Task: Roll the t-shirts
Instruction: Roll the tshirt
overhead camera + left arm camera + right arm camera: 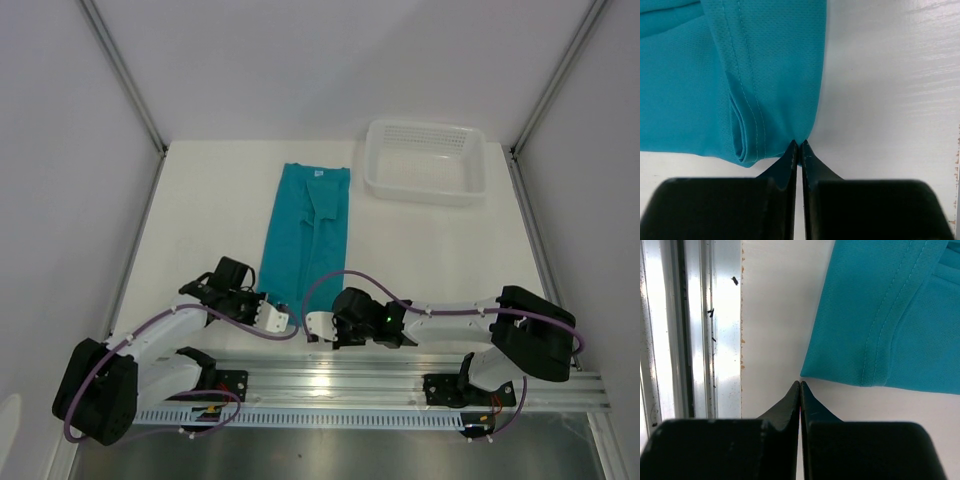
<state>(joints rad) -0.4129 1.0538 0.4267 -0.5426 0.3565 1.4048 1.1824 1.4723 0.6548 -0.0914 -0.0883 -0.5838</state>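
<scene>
T-shirt (305, 235): plain teal, no print. Close up, the fabric shows a fine pinhole mesh weave, and the hems carry double rows of slightly lighter teal stitching. Neck label (321, 172): white. Basket (420, 190): white, walls and floor in a small lattice of holes. Desk (200, 230): matte white with faint brushed streaks. Left hand (798, 147) and right hand (800, 386): fingers black close up, white in the top view, housings behind them black. Cables (340, 272): purple. Rail (400, 378): bright silver metal. Walls (60, 150): pale grey.
</scene>
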